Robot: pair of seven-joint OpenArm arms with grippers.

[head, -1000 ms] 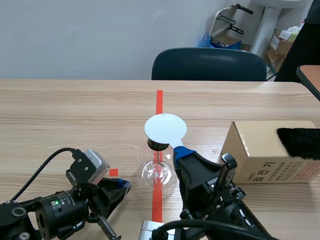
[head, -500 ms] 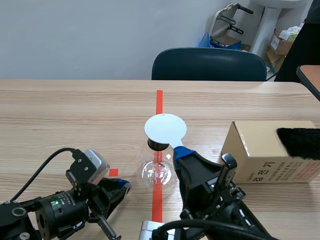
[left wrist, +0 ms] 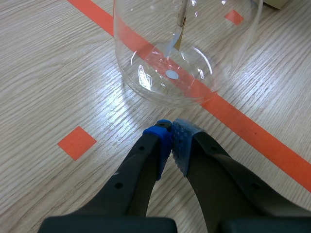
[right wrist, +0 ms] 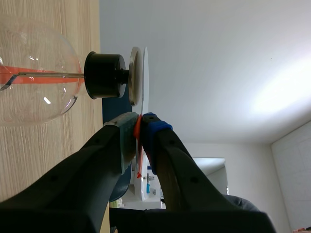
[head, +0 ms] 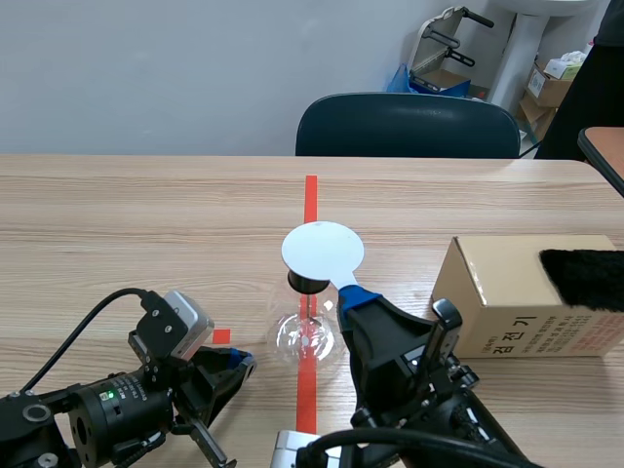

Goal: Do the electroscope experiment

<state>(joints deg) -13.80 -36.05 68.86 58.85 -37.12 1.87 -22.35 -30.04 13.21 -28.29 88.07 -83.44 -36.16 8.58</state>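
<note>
Two black robot arms reach onto a pale wooden table (head: 117,214) from the near edge. Between them stands the electroscope (head: 305,336), a clear round glass flask resting on an orange-red tape line (head: 310,195) near the middle of the table. A black stopper (head: 308,283) plugs its neck. Through the glass, a thin rod (left wrist: 182,19) hangs down inside with a small strip at its lower end.

The right gripper (head: 356,294) is raised beside the flask's top. Its pads are pressed together on the edge of a thin white plate (head: 323,251), round in outline, which it holds flat over the stopper. From the right wrist camera, the white plate lies just beside a grey metal disc (right wrist: 134,76) mounted on the stopper. Whether the two touch cannot be told.

The left gripper (head: 239,363) sits low over the table, just short of the flask's base. Its two fingertips meet with nothing between them.

A cardboard box (head: 507,297) stands to the right, with a black furry cloth (head: 585,278) on top. A dark chair (head: 409,125) stands beyond the far edge.
</note>
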